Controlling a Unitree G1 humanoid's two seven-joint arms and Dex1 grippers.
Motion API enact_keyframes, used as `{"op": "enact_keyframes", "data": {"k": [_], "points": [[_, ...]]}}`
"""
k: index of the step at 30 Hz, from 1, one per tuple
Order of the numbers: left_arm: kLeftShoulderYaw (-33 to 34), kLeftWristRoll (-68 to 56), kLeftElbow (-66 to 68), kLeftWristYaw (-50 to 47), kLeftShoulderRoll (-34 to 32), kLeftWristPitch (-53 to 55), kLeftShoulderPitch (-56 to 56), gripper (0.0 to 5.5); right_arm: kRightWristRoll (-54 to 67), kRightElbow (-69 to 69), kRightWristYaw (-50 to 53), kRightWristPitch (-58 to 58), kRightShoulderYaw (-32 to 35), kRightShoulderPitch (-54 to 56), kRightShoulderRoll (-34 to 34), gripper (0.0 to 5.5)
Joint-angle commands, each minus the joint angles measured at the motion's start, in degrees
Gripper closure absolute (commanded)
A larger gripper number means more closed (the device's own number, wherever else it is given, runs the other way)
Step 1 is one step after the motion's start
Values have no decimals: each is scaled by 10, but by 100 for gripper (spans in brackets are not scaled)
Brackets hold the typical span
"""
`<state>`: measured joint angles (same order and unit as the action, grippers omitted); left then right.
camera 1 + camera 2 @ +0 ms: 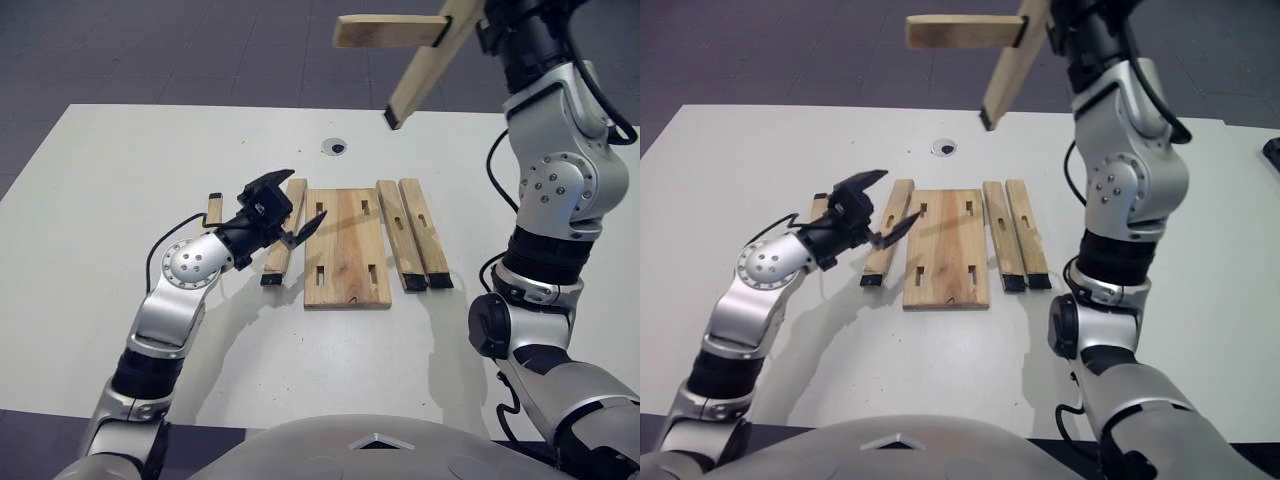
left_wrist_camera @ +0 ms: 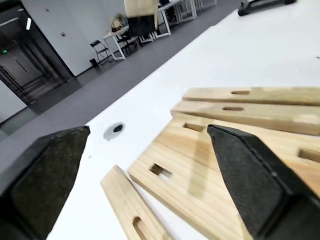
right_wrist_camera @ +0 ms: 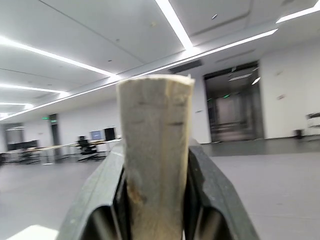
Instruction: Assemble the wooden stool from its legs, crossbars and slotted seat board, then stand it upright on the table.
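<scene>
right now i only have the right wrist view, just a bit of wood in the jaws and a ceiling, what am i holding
Observer: A stool leg with a crossbar sticking out sideways near its gripped end, held high over the far side of the table.
Operator: whats on the table
Observer: The slotted seat board lies flat, with two legs on its right side and one leg on its left.
Operator: and the left arm
Observer: Its jaws are open above that single leg.
</scene>
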<state>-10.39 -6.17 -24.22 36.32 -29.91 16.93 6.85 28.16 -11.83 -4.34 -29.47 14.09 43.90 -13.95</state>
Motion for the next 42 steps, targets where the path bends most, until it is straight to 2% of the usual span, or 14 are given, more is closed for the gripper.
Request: {"op": "enact_keyframes", "data": {"k": [1,3,8,14,22,32,36,42], "points": [[-21,5,-42,83,-74,-12,-12,36,8,-33,25,-20,35,-37,-8,450],[-49,25,-38,109,-91,-29,-3,10,22,-27,40,-26,53,-38,0,450],[-106,86,-30,148,-121,-69,-5,10,27,-22,67,-50,58,-35,6,450],[-134,137,8,105,-76,-65,2,10,55,-77,94,-75,51,-43,33,450],[-163,190,69,83,-53,-91,9,10,102,-96,94,-85,50,-42,52,450],[-166,229,135,36,-25,-109,30,10,91,-106,98,-69,26,-46,59,450],[-127,147,72,67,-17,-69,24,10,90,-108,97,-67,23,-54,59,450],[-110,117,18,112,-48,-58,17,10,89,-118,108,-63,22,-76,64,450]]}}
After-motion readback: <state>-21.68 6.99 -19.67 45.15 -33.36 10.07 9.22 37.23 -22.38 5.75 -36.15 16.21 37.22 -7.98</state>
